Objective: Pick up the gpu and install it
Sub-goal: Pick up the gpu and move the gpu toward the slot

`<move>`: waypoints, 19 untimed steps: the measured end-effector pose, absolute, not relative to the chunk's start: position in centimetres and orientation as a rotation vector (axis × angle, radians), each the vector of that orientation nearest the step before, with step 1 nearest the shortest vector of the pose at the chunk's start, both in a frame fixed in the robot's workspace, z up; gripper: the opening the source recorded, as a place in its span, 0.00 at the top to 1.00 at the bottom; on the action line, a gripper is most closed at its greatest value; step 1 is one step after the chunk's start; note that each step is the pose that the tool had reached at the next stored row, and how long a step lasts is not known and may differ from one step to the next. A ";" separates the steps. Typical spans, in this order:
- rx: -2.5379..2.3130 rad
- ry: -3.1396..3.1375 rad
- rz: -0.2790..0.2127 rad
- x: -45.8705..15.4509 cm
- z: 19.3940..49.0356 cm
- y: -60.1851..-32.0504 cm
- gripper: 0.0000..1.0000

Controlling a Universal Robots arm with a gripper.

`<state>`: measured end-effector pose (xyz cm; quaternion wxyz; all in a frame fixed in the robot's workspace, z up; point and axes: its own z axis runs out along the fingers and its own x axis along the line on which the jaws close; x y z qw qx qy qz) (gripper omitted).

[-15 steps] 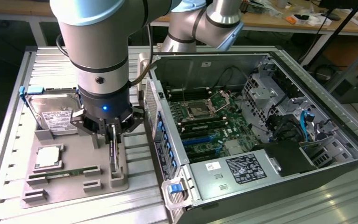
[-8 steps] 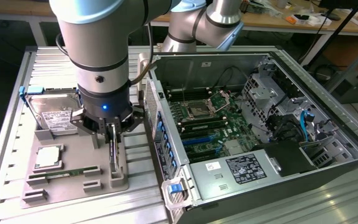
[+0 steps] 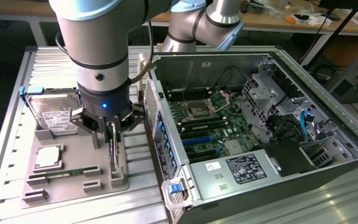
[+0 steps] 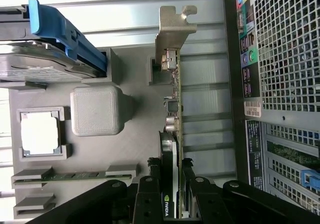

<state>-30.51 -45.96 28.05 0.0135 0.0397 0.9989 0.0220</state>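
The gpu (image 3: 113,156) is held upright just above its slot in the grey holder tray (image 3: 73,186), close beside the open computer case (image 3: 328,163). My gripper (image 3: 112,135) reaches down over the card's middle part. In the wrist view the gpu (image 4: 175,104) is a thin green board with a silvery bracket (image 4: 172,29) at its far end. My gripper (image 4: 172,204) has its black fingers (image 4: 149,199) pressed against both faces of the card. The card hangs over the tray (image 4: 135,149).
A hard drive (image 3: 53,114) with a blue rail, a processor (image 3: 48,157) and a memory stick (image 3: 64,174) sit in the tray. The motherboard (image 3: 207,126) lies exposed inside the case, with blue slots near its lower end. The case's rear wall (image 4: 285,84) is close beside the card.
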 end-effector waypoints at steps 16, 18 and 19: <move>0.124 3.111 0.069 -30.5 28.7 -46.0 0.73; 0.124 3.111 0.069 -30.5 28.8 -46.0 0.73; 0.124 3.111 0.069 -30.5 28.8 -46.0 0.73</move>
